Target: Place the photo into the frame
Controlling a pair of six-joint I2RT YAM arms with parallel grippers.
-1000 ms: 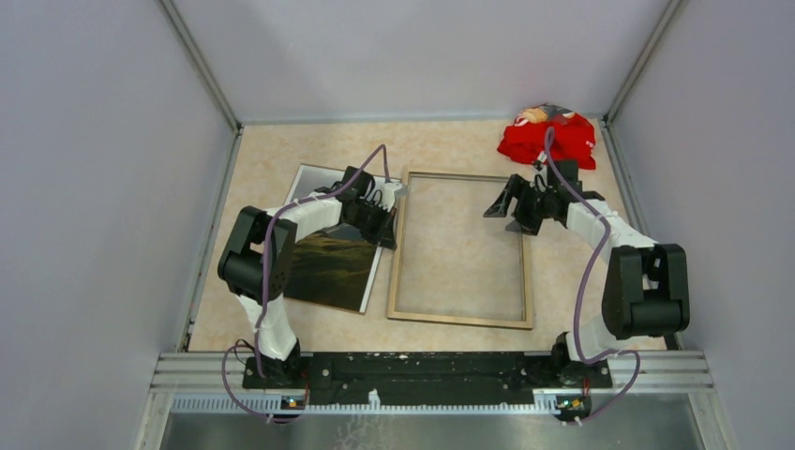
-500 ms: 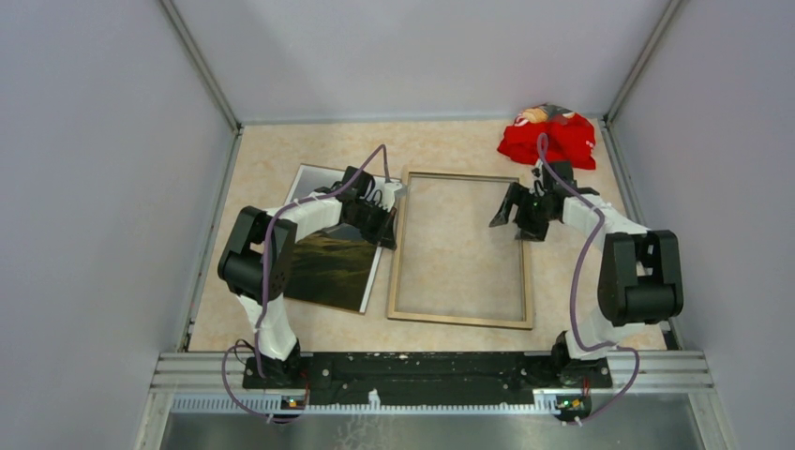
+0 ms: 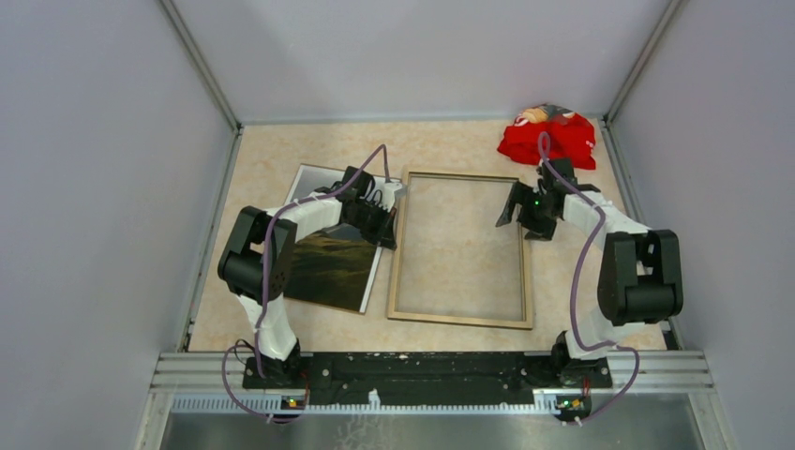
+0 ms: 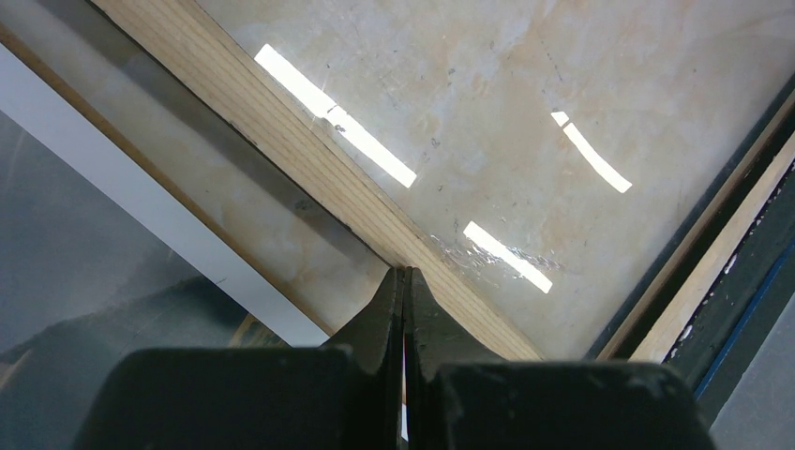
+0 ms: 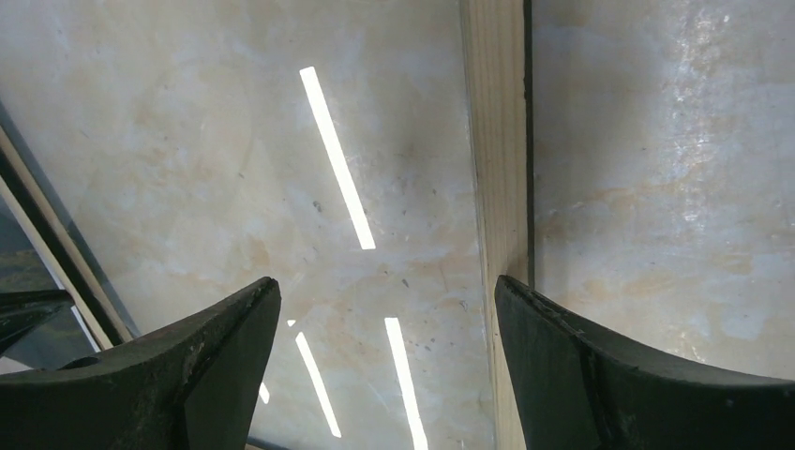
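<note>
beige marbled table, grey walls. frame flat at centre, no back in it, glazed: likely stiff, fragile; grip thin rail. photo face up just left of it, likely light, floppy; take by edge. left gripper closed, tips at left rail. right gripper wide open astride right rail.

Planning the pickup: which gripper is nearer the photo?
Left. The left gripper is over the frame's rail beside the photo; the right gripper is at the opposite rail.

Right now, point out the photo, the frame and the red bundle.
photo point(image 3: 328, 270): top view, dark green hills.
frame point(image 3: 459, 321): top view, near wooden rail.
red bundle point(image 3: 572, 141): top view, its middle.
</note>
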